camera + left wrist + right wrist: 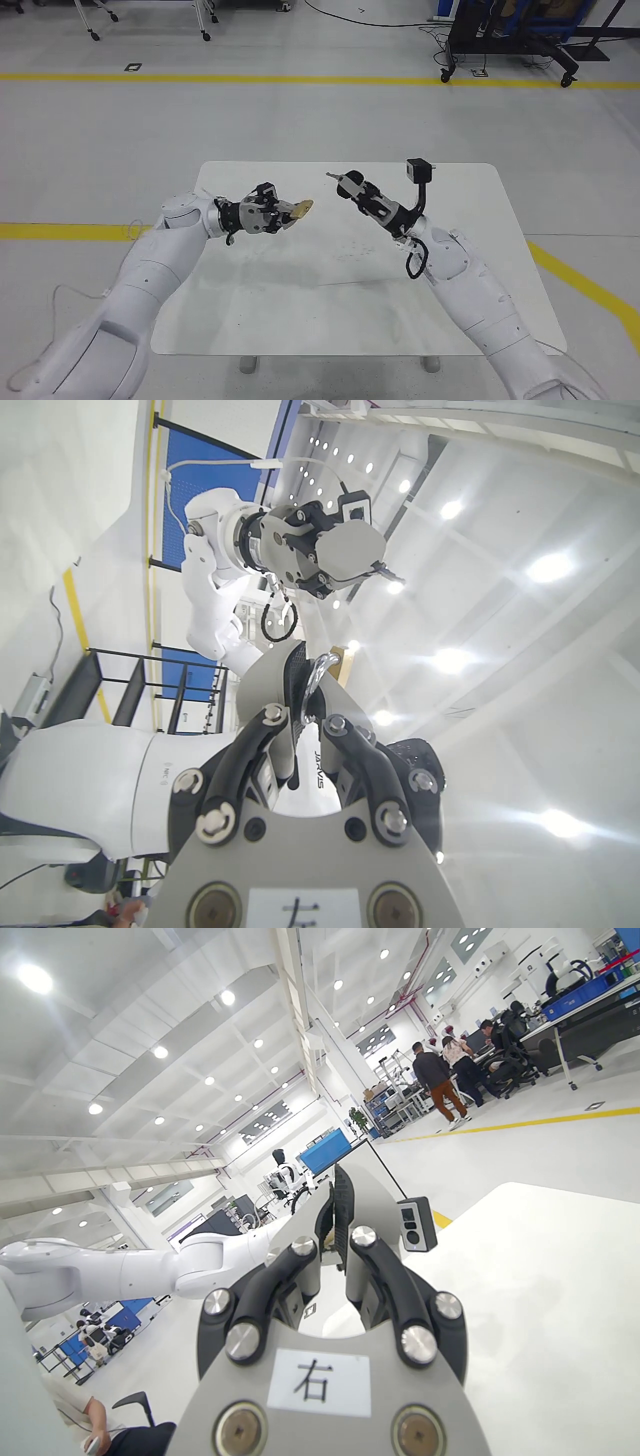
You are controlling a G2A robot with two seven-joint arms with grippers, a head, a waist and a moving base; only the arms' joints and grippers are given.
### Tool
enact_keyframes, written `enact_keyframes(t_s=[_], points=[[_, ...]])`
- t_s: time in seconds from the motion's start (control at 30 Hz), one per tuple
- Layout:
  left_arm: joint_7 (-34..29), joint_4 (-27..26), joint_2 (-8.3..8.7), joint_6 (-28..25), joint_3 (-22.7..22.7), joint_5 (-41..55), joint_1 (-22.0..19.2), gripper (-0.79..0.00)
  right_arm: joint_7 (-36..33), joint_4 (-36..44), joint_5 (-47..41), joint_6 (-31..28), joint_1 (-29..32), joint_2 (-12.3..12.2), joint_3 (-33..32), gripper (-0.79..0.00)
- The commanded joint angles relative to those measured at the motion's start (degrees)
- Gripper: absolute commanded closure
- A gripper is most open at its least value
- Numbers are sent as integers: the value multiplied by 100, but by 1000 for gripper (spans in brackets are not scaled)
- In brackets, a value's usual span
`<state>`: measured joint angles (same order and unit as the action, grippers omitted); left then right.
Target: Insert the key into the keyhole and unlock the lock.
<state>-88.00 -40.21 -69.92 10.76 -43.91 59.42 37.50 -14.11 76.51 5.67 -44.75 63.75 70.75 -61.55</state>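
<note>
**Mia:** Where is the padlock (301, 208)?

**Ben:** The left arm (185, 225) has it. Its jaws are shut tight on the silver loop (320, 670). The gold part sticks out past them, up in the air over the tabletop (450, 300).

**Mia:** And the key (331, 177)?

**Ben:** The right arm (440, 250) holds it. Its jaws are pinched almost fully shut on the key's fat end, and the thin end pokes out. The key is near the padlock, but they are not touching.

**Mia:** So what could go wrong?

**Ben:** I think the key does not point straight at the padlock yet. I can't see the keyhole, so I can't tell which way it faces. If the key comes in crooked, it may bump the gold part and miss.

**Mia:** Would the padlock stay put?

**Ben:** Maybe not. It is only held by its loop, so a push or a twist from the key could make it swing or spin.

**Mia:** And the key?

**Ben:** It is small and thin. A hard bump might tip it in the jaws, or knock it loose so it falls on the tabletop.
</note>
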Motion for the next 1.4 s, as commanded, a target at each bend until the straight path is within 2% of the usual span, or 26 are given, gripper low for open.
enact_keyframes(t_s=[0.0,0.23,0.4,0.57,0.77,0.93,1.23,1.37], points=[[0,113,-59,-114,132,-18,-56,0,177,-62,128,46,-69,49,111,0],[0,319,-133,-344,292,172,-190,0,250,-220,302,134,-211,158,388,0],[0,405,-148,-460,387,188,-242,0,-95,-259,273,58,-287,194,556,0],[0,551,-169,-439,406,314,-298,0,-516,-269,-91,-312,-329,191,599,0],[0,773,-214,-535,385,331,-415,0,-338,-192,-41,-471,-224,162,383,0],[75,1009,-207,-983,428,-263,-629,0,-316,-180,-31,-476,-214,161,370,0],[75,1009,-207,-983,428,-263,-629,0,-316,-180,-31,-476,-214,161,370,0],[803,860,-163,-971,372,-525,-524,0,-330,-124,-22,-355,-188,164,366,0]])
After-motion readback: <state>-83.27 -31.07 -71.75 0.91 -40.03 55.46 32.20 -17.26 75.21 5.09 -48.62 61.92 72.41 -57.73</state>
